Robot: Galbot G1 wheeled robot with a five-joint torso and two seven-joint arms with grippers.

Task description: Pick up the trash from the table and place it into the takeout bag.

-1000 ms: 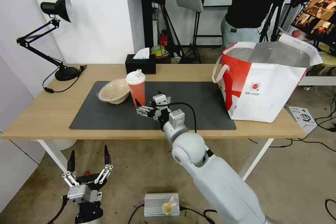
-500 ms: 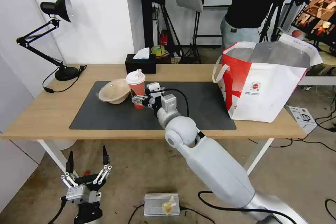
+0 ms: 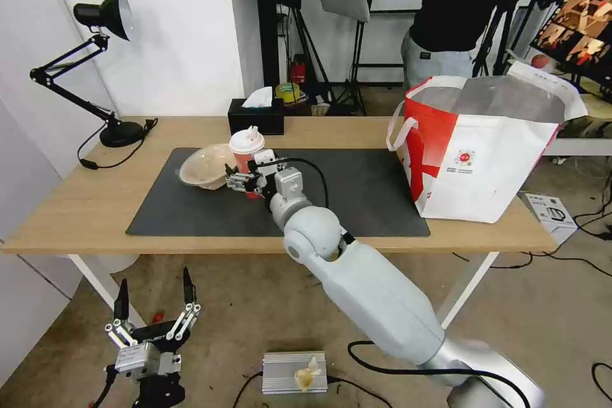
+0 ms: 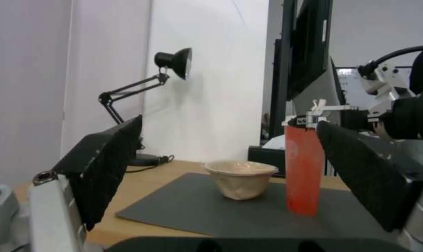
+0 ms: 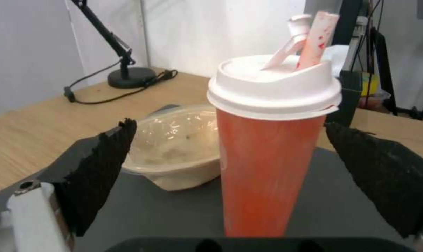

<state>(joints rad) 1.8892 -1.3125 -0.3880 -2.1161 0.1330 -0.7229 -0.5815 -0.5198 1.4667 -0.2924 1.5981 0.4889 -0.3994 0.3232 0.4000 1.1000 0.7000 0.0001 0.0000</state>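
Cup (image 3: 249, 154) upright on dark mat (image 3: 357, 204), red with white lid and straw stub, close beside beige bowl (image 3: 205, 166) on the side toward takeout bag (image 3: 484, 153). Right gripper (image 3: 244, 181) reaching across table (image 3: 76, 210) to the cup, level with its upper part, jaws spread wide and flanking the cup body without touching it (gap on both sides plain in the right wrist view, cup (image 5: 272, 147) centred between black pads (image 5: 99, 171)). Approaching from the side, probably to clamp the stiff cup wall and stay clear of the lid, which would pop off under a squeeze. Bowl (image 5: 179, 150) sitting just behind the cup from the gripper's side, near enough that one finger passes close to its rim; a risk of nudging it when closing.

Left gripper (image 3: 152, 325) parked above table height, in front of the table edge and well apart from the cup, fingers spread, holding nothing; cup (image 4: 305, 168) and bowl (image 4: 241, 178) seen from it across the mat.

Takeout bag standing open at the far end of the table from the cup, foil lining showing, mouth upward and ready to receive a drop from above. Cup not yet gripped or lifted.
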